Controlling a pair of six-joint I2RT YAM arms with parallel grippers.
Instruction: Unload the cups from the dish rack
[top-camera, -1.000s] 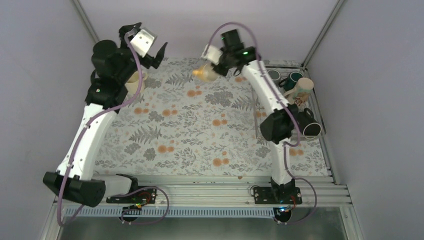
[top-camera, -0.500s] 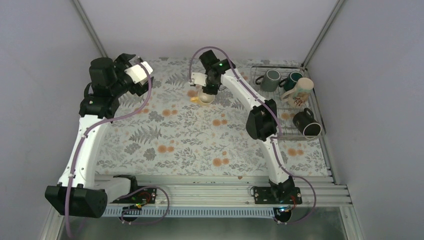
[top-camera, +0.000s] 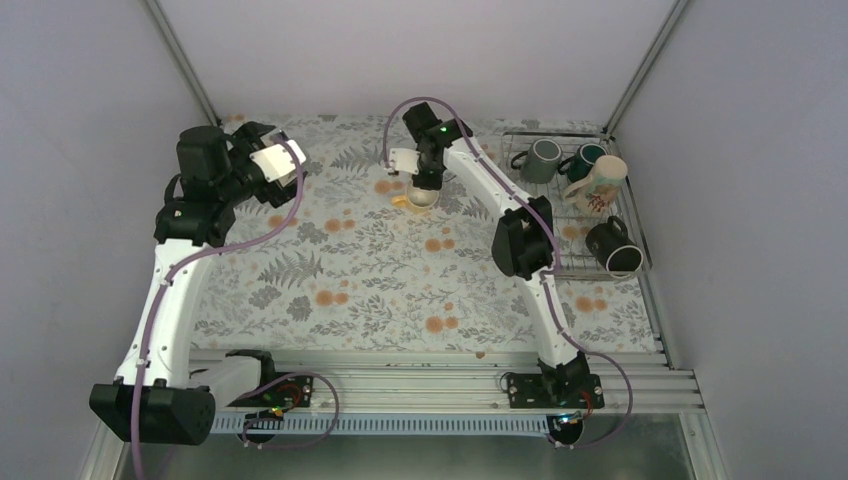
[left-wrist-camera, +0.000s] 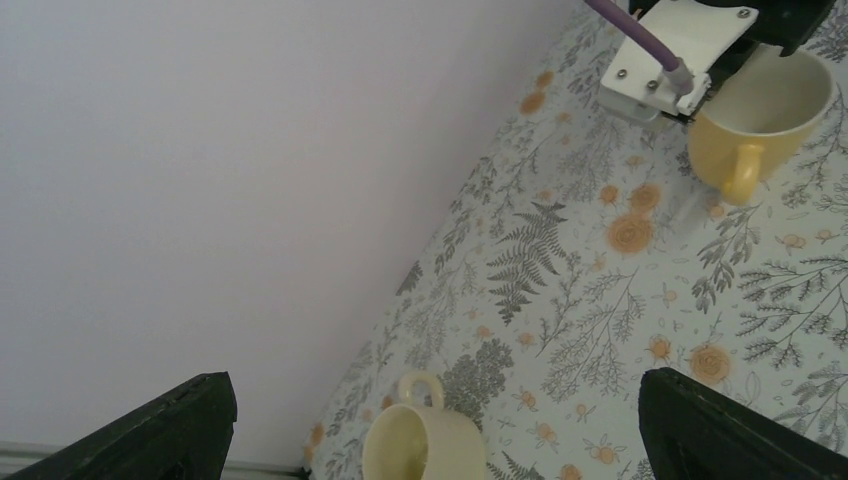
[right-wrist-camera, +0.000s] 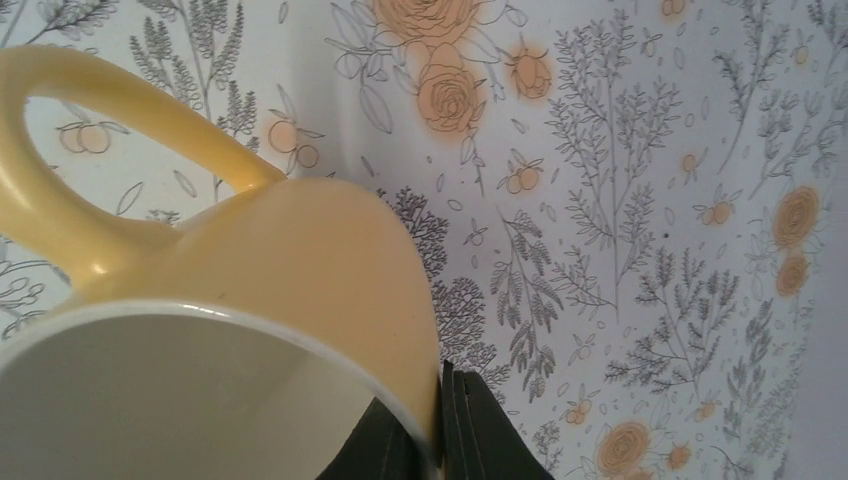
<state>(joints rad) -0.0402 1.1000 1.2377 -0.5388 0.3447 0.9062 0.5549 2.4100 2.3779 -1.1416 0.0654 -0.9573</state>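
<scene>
My right gripper is shut on the rim of a yellow cup, at or just above the cloth at the back centre. In the right wrist view one finger is inside the yellow cup and one outside, so the right gripper pinches the wall. My left gripper is open and empty at the back left. In the left wrist view the left gripper hangs above a cream cup standing upright on the cloth. The wire dish rack at the right holds grey, teal, patterned white and black cups.
A floral cloth covers the table. Grey walls close in the back and both sides. The left wrist view also shows the yellow cup under the right gripper's white mount. A metal rail runs along the near edge.
My right gripper has carried the yellow cup down, from high at the back to the cloth. My left arm has lowered and drawn back to the left.
</scene>
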